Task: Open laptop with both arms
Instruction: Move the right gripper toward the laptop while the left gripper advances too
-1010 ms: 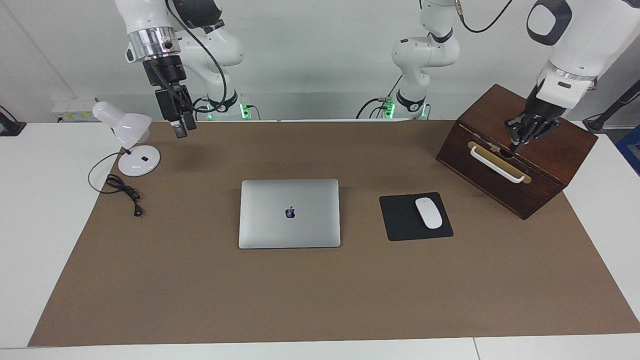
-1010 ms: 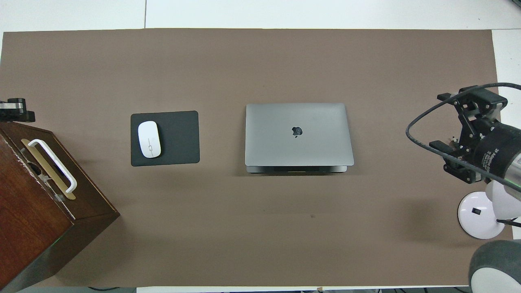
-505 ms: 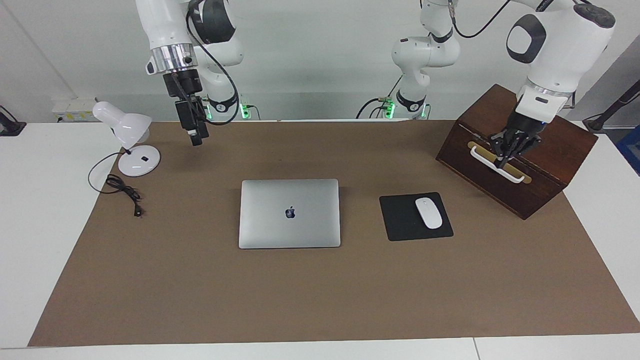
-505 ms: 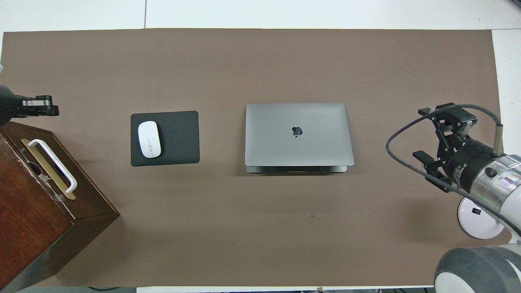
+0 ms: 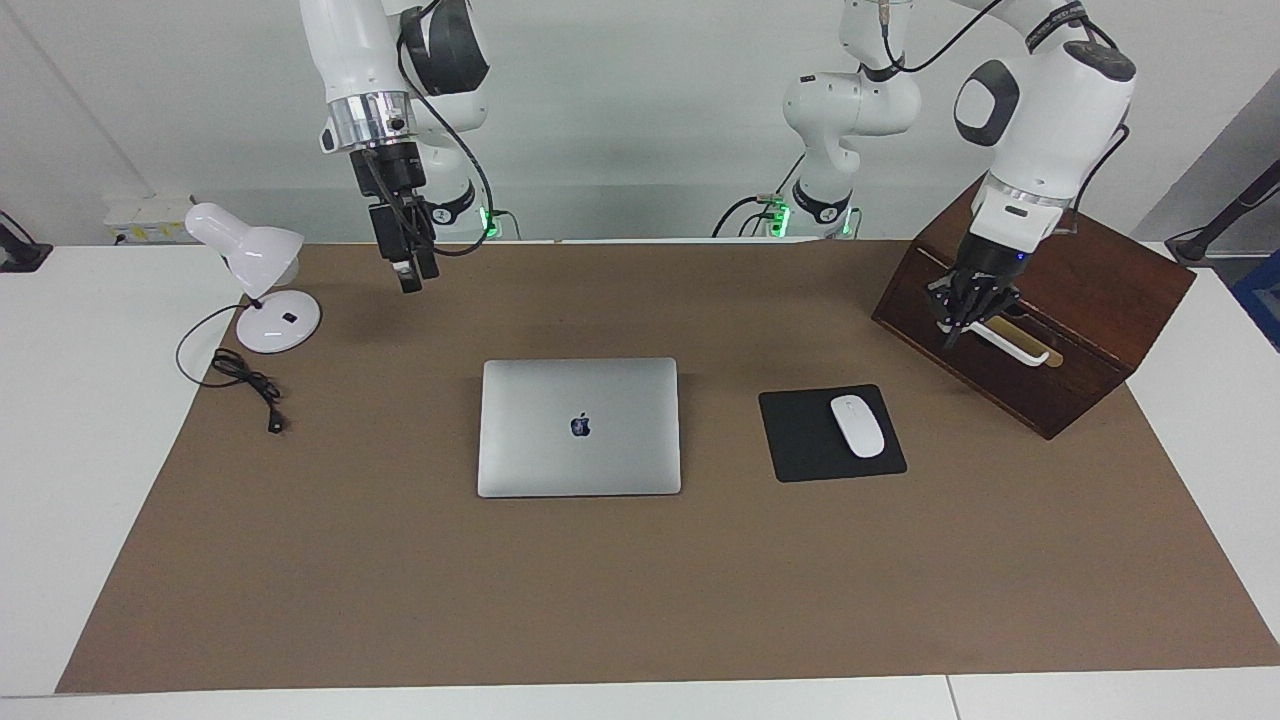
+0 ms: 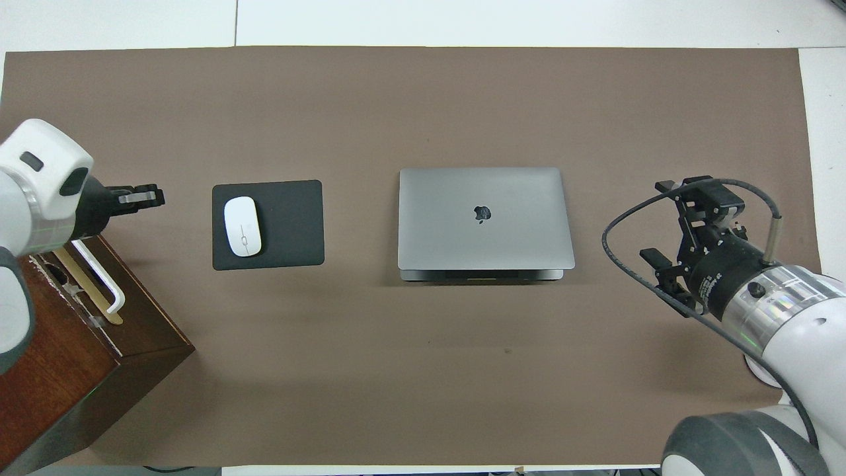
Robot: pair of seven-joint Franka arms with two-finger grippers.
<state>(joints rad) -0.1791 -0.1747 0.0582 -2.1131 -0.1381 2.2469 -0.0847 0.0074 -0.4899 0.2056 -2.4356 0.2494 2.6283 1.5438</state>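
The silver-grey laptop (image 5: pixel 580 455) (image 6: pixel 486 238) lies closed and flat in the middle of the brown mat, apple logo up. My left gripper (image 5: pixel 950 335) (image 6: pixel 149 196) is shut with nothing in it. It hangs by the wooden box's front edge, over the mat between the box and the mouse pad. My right gripper (image 5: pixel 412 280) (image 6: pixel 694 192) hangs in the air over the mat between the desk lamp and the laptop, toward the right arm's end. Neither gripper touches the laptop.
A dark wooden box (image 5: pixel 1090 290) (image 6: pixel 59 370) with a white handle (image 5: pixel 1015 345) stands at the left arm's end. A black mouse pad (image 5: pixel 800 440) (image 6: pixel 291 225) carries a white mouse (image 5: pixel 857 426) (image 6: pixel 242 226) beside the laptop. A white desk lamp (image 5: pixel 250 260) and its cable (image 5: pixel 245 378) sit at the right arm's end.
Both grippers have moved toward the table's middle. The left came off the box top, past its handle, toward the mouse pad. The right moved away from the lamp toward the laptop.
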